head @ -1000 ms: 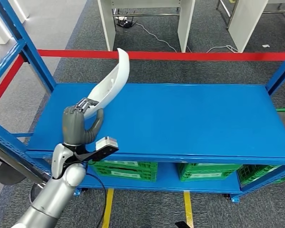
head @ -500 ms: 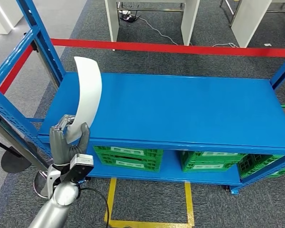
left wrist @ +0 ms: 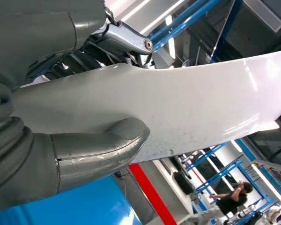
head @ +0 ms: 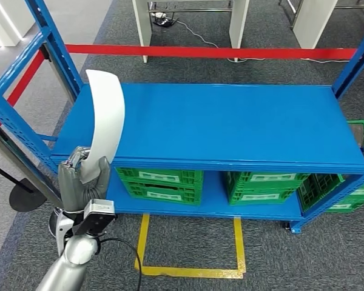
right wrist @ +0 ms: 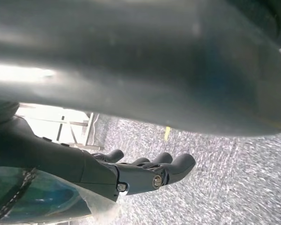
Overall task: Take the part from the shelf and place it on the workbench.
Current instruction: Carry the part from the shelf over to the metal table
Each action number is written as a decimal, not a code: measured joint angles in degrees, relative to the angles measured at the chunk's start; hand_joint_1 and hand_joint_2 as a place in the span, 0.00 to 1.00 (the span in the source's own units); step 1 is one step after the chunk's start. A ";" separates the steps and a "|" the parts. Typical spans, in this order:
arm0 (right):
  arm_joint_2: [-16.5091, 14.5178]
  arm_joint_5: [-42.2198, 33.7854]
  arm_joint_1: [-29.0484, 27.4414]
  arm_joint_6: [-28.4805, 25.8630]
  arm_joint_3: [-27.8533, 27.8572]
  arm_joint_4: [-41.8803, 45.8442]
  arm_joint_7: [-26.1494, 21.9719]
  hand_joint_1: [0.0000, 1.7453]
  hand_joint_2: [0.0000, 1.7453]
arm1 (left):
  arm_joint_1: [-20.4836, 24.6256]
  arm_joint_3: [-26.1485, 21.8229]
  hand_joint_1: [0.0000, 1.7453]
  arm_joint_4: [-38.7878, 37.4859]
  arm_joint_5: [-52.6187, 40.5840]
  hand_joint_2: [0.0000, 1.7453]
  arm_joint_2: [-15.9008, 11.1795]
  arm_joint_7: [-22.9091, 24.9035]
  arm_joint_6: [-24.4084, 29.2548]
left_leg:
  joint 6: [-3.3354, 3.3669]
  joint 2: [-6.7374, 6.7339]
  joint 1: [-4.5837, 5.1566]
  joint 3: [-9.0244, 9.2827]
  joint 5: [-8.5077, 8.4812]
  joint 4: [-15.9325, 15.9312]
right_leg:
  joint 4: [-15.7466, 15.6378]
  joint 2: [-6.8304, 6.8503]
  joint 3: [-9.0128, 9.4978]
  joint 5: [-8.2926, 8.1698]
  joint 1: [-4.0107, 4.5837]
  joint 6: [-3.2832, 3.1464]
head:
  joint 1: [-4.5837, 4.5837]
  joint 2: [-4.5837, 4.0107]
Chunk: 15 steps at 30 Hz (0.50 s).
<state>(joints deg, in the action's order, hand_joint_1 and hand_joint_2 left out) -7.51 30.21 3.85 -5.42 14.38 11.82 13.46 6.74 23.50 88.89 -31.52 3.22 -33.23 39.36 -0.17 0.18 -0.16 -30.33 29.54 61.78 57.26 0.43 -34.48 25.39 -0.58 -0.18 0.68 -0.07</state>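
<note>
My left hand [head: 82, 182] grips the lower end of a long, curved white part [head: 106, 118], which stands upright in front of the left end of the blue shelf [head: 225, 124]. In the left wrist view the thumb [left wrist: 96, 147] presses across the white part [left wrist: 203, 105], with the fingers behind it. My right hand [right wrist: 146, 173] hangs over grey carpet with its fingers stretched out and nothing in them.
The blue shelf's top board is bare. Green crates [head: 159, 183] sit on its lower level. Blue uprights [head: 52, 45] rise at the shelf's left end. Yellow floor tape [head: 192, 270] lies in front, a red line [head: 207, 52] behind. A person [left wrist: 231, 201] stands far off.
The whole picture has shifted, so the camera has drawn back from the shelf. My left hand has carried the part off the shelf board and turned it upright at the shelf's left front.
</note>
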 joint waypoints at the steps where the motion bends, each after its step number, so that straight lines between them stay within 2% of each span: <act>1: -0.03 0.00 0.02 0.01 0.00 0.00 0.01 0.00 0.00 | 0.02 0.01 1.00 0.15 0.00 1.00 0.02 -0.02 0.00 | 0.33 0.03 0.13 1.99 0.13 -3.21 | 0.01 -0.03 -0.27 -0.45 0.04 0.31 | -0.03 0.00; 2: -0.06 0.01 0.03 0.06 0.00 0.00 0.01 0.00 0.00 | 0.05 0.00 1.00 0.27 0.00 1.00 0.02 -0.03 -0.01 | 0.62 0.06 0.29 2.95 0.48 -5.04 | -0.02 -0.04 -0.43 -0.91 0.02 0.67 | 0.02 0.00; 3: -0.09 0.04 0.05 0.18 0.00 0.00 0.02 0.00 0.00 | 0.05 -0.02 1.00 0.35 -0.01 1.00 0.03 -0.05 -0.03 | 0.90 0.07 0.44 3.09 0.39 -5.65 | -0.13 -0.05 -0.54 -1.40 -0.01 1.07 | 0.04 0.00; 4: -0.09 0.13 0.08 0.33 0.00 -0.01 0.02 0.00 0.00 | 0.05 -0.03 1.00 0.39 -0.08 1.00 0.04 -0.07 -0.07 | 1.25 0.03 0.40 2.78 -0.12 -5.76 | -0.24 -0.07 -0.64 -1.75 -0.10 1.45 | 0.11 0.00; 5: -0.10 0.27 0.16 0.48 0.00 -0.01 -0.01 0.00 0.00 | 0.08 -0.03 1.00 0.42 -0.17 1.00 0.05 -0.08 -0.13 | 1.64 -0.08 0.33 2.47 -0.71 -5.98 | -0.03 -0.14 -0.93 -1.41 -0.16 1.77 | 0.16 0.00; 6: -0.11 0.45 0.31 0.61 -0.01 -0.01 -0.04 0.00 0.00 | 0.10 -0.01 1.00 0.45 -0.26 1.00 0.08 -0.09 -0.21 | 2.12 -0.19 0.22 2.00 -1.39 -6.20 | 0.87 -0.21 -1.49 -0.06 -0.18 2.06 | 0.07 0.00; 7: -0.11 0.63 0.51 0.68 -0.01 -0.02 -0.06 0.00 0.00 | 0.10 0.04 1.00 0.48 -0.35 1.00 0.11 -0.09 -0.29 | 2.49 -0.30 0.09 1.35 -2.13 -6.39 | 2.94 -0.28 -2.33 2.31 -0.20 2.30 | -0.02 0.00; 9: -0.12 0.87 0.98 0.77 -0.02 -0.02 -0.07 0.00 0.00 | 0.00 0.15 1.00 0.51 -0.45 1.00 0.15 -0.08 -0.41 | 2.87 -0.39 0.16 -0.48 -3.50 -6.33 | 10.09 -0.33 -4.46 8.06 -0.24 2.73 | -0.18 0.00; 10: -0.12 0.93 1.18 0.75 -0.01 -0.01 -0.08 0.00 0.00 | -0.10 0.20 1.00 0.51 -0.50 1.00 0.14 -0.07 -0.46 | 2.85 -0.40 0.20 -1.50 -4.25 -6.27 | 13.67 -0.33 -5.10 9.61 -0.25 2.89 | -0.18 0.00; 11: -0.12 0.94 1.34 0.70 -0.01 -0.01 -0.08 0.00 0.00 | -0.20 0.24 1.00 0.51 -0.54 1.00 0.14 -0.04 -0.50 | 2.79 -0.42 0.22 -2.52 -4.98 -6.19 | 15.95 -0.32 -5.11 9.72 -0.26 3.03 | -0.16 0.00; 12: -0.12 0.84 1.46 0.64 -0.01 0.00 -0.09 0.00 0.00 | -0.30 0.26 1.00 0.51 -0.57 1.00 0.12 0.04 -0.58 | 2.67 -0.43 0.21 -3.51 -5.66 -6.06 | 16.27 -0.32 -4.15 8.47 -0.28 3.11 | -0.18 0.00; 13: -0.12 0.61 1.55 0.57 0.03 0.00 -0.09 0.00 0.00 | -0.41 0.28 1.00 0.51 -0.61 1.00 0.10 0.16 -0.71 | 2.50 -0.43 0.18 -4.50 -6.31 -5.87 | 14.63 -0.31 -2.18 6.65 -0.33 3.14 | -0.16 0.00; 14: -0.12 0.21 1.62 0.50 0.14 0.00 -0.09 0.00 0.00 | -0.58 0.28 1.00 0.57 -0.64 1.00 0.09 0.33 -0.87 | 2.26 -0.40 0.16 -5.37 -6.86 -5.56 | 11.26 -0.32 0.65 5.30 -0.40 3.15 | -0.18 0.00; 15: -0.15 -0.30 1.68 0.41 0.34 0.02 -0.08 0.00 0.00 | -0.88 0.28 1.00 0.77 -0.62 1.00 0.09 0.49 -1.03 | 1.99 -0.37 0.21 -6.17 -7.30 -5.16 | 6.86 -0.33 3.99 5.00 -0.42 3.14 | -0.22 0.00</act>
<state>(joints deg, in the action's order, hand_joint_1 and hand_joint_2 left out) -7.66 29.90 5.53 -5.01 14.72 11.84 13.38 5.86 23.78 89.65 -32.14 3.31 -32.74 38.34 1.82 -0.19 0.05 -36.50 22.24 56.62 64.11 0.10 -30.49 30.39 -1.00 2.95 0.46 -0.07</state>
